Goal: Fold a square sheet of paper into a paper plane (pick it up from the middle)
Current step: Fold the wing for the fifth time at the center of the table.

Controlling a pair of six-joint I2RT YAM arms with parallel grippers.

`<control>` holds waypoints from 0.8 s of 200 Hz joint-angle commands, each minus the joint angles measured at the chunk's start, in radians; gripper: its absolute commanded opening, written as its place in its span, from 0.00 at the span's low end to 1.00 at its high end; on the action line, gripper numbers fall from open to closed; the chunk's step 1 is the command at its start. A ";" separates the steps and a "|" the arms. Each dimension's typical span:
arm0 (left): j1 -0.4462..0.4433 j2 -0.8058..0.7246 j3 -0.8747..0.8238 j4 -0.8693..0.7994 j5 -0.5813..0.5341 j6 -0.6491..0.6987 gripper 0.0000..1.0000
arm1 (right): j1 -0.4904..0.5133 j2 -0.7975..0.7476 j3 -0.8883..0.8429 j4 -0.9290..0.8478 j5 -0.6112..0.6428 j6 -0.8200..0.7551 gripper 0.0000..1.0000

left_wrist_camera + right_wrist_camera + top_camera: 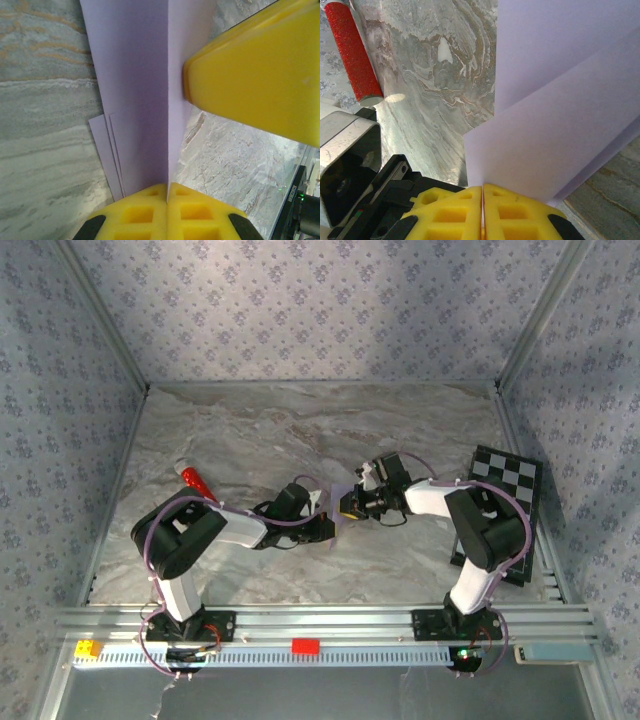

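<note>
Two grippers, one paper, mid-table.

Top view: I see the paper (pixel 337 502) as a small pale lilac patch between the two wrists, in front of the bases and roughly halfway between the arms. I cannot tell whether it touches the table (pixel 300 430).

Left gripper (pixel 167 189): yellow fingers pressed together, pinching the paper's near edge. From my left wrist camera the sheet runs straight away from the fingertips, with a sharp fold line up its middle. Two stepped layer edges show at its lower left, so it is folded into several thicknesses. A yellow finger of the right gripper comes in from the right, its tip against the paper.

Right gripper (pixel 483 189): fingers pressed together too, pinching the bottom edge of the nearest layer. A second layer stands behind it, reaching higher.

Red cylinder (pixel 352 52) lies on the marble at the left, apart from the paper, near the left arm's elbow.

Checkered board (pixel 505 505) lies at the table's right side, partly under the right arm, well apart from the paper.
</note>
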 commanded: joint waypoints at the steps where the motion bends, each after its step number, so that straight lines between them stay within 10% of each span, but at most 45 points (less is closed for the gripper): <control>1: -0.004 0.028 -0.018 -0.014 0.011 0.002 0.01 | -0.010 0.025 0.023 0.004 -0.011 -0.016 0.10; 160: 0.002 0.039 -0.036 -0.021 0.005 -0.009 0.00 | -0.024 0.086 0.034 0.031 -0.017 -0.015 0.11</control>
